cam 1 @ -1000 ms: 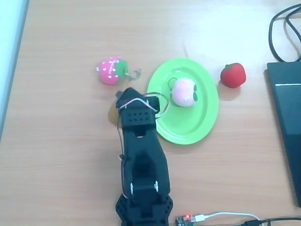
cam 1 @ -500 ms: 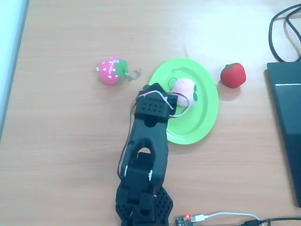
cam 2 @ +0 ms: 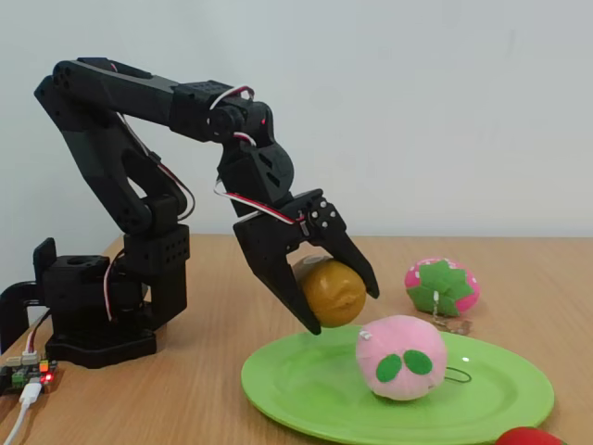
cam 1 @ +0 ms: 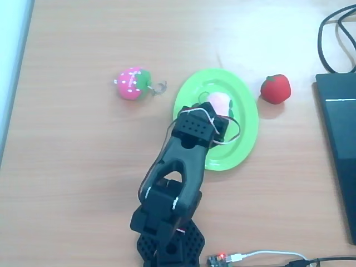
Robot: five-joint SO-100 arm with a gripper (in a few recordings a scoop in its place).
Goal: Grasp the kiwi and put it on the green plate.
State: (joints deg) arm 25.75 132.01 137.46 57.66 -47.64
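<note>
The end effector (cam 2: 341, 306) pinches the kiwi (cam 2: 332, 291) clear above the green plate (cam 2: 306, 385), beside the peach (cam 2: 401, 358), positioned for release.

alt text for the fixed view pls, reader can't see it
A black robot arm's gripper holds a brown-olive kiwi in the air just above the rim of a green plate. A pink peach sits on the plate, and a pink strawberry lies on the wooden table behind.
</note>
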